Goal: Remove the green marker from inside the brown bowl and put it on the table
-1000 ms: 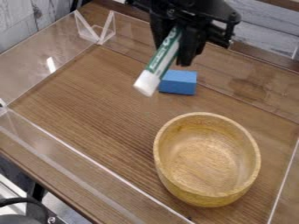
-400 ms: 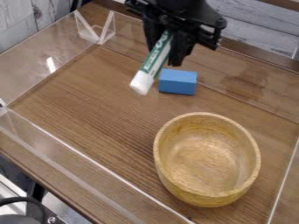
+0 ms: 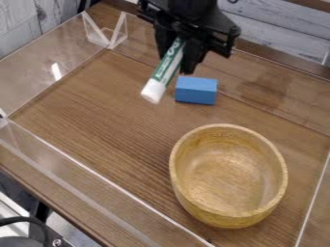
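My gripper (image 3: 179, 53) hangs at the top centre of the camera view, shut on the green marker (image 3: 164, 72). The marker is a white barrel with green lettering, slanting down and to the left, its white lower end just above the table (image 3: 91, 125). That end hovers just left of a small blue block. The brown bowl (image 3: 230, 174) sits at the lower right, empty inside, well apart from the marker and the gripper.
A small blue block (image 3: 196, 91) lies on the table right beside the marker's lower end. Low clear acrylic walls (image 3: 52, 68) border the tabletop, with a clear bracket (image 3: 106, 31) at the far left corner.
The gripper with the marker has shifted left in the picture and sunk a little. The marker's lower end now hangs slightly farther left of the blue block.
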Robot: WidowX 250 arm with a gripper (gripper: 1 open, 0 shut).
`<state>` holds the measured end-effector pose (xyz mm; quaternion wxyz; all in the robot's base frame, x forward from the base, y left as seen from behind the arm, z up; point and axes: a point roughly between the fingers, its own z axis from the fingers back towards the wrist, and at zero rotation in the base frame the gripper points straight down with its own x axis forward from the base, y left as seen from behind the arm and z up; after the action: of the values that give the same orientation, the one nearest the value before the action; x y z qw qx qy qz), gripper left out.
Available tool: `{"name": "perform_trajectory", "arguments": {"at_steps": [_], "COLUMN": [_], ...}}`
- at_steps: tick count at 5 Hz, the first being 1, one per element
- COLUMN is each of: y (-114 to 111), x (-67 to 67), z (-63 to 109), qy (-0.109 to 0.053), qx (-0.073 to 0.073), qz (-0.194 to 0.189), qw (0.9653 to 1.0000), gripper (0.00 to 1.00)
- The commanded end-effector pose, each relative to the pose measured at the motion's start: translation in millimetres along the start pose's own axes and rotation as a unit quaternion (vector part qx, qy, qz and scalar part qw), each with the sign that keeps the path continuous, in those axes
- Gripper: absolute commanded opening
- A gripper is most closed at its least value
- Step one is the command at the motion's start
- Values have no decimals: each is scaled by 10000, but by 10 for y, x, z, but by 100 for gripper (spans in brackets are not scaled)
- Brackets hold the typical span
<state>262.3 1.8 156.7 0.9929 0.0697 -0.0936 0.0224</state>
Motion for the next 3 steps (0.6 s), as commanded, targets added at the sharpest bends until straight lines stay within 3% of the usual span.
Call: {"name": "perform_trajectory", "arguments": {"at_steps": [1, 3], "y": [89, 184], "x": [187, 322], "z": [81, -49], "qy": [-312, -321], "qx": [57, 175], "qz": [161, 344], "qw": [9994, 9987], "gripper": [0, 0]}}
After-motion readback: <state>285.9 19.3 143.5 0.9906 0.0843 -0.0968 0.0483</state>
